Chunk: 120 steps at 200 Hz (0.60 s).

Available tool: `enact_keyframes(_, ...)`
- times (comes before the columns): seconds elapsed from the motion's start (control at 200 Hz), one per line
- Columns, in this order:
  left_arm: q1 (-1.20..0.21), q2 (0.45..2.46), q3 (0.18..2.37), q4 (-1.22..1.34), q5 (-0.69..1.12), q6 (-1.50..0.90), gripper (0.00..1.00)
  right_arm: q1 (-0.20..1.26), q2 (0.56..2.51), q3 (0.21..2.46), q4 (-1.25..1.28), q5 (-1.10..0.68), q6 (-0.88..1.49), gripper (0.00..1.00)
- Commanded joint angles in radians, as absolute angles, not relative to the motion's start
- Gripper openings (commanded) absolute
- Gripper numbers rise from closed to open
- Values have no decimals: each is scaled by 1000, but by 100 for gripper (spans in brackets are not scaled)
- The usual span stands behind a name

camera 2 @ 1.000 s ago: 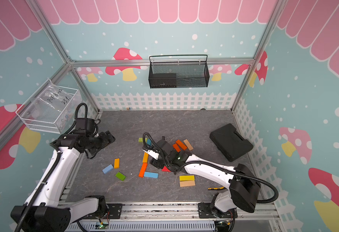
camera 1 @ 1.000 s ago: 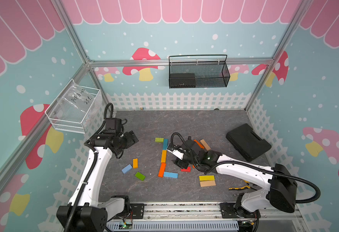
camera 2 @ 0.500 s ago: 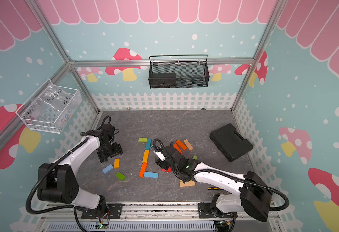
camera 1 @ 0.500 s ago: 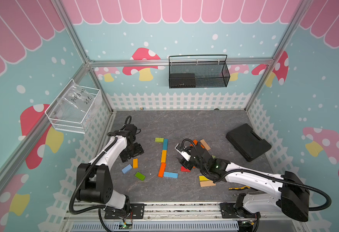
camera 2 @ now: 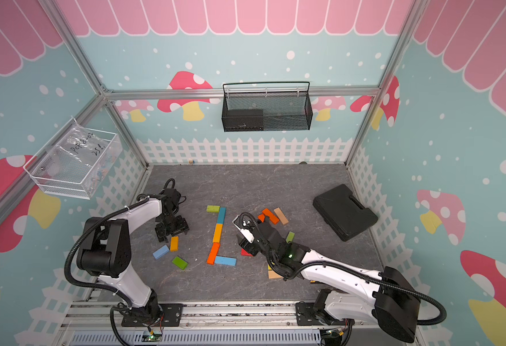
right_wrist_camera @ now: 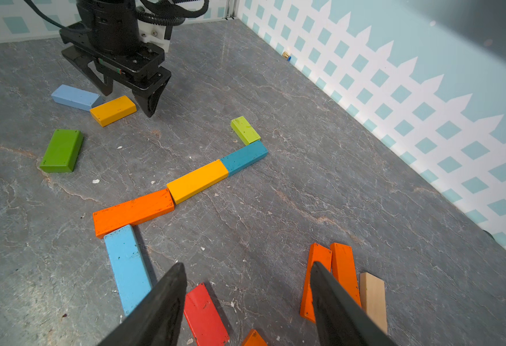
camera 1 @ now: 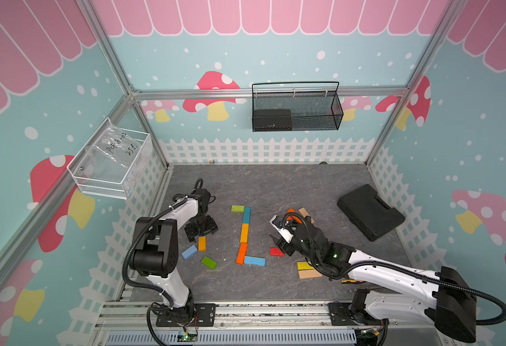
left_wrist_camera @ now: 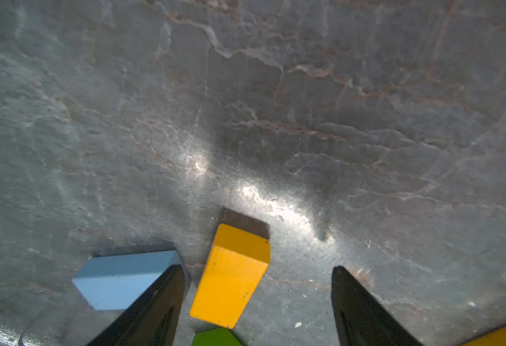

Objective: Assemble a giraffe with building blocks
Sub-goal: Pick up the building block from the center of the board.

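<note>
Two sets of black tapered jaws stand open, gripping nothing. Between those of the left gripper (left_wrist_camera: 257, 269) a glossy yellow brick (left_wrist_camera: 230, 278) lies flat on the veined grey floor (left_wrist_camera: 275, 104), with a pale blue brick (left_wrist_camera: 120, 278) outside one jaw. The right gripper (right_wrist_camera: 247, 265) frames a scuffed red brick (right_wrist_camera: 205, 314), with two orange bricks (right_wrist_camera: 343, 269) behind one jaw.

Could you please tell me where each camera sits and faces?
Top views: high in front, looking down on the table; left arm and right arm show.
Left wrist: above the left gripper, facing down at the yellow block between its open fingers.
Right wrist: above the right gripper, facing across the block line toward the left gripper; own fingers show.
Shared: the yellow block, everywhere.
</note>
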State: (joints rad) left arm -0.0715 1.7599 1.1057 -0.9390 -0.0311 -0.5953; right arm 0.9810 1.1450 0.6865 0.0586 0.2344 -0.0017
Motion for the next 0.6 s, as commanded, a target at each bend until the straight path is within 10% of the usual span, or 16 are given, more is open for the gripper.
enact_keyframes(0.0, -68, 1794, 1068, -895, 8, -604, 77, 982, 1142, 672, 83, 219, -5, 67)
enact_keyframes(0.595, -142, 1700, 996, -883, 79, -607, 55, 982, 1212, 707, 90, 209, -6, 65)
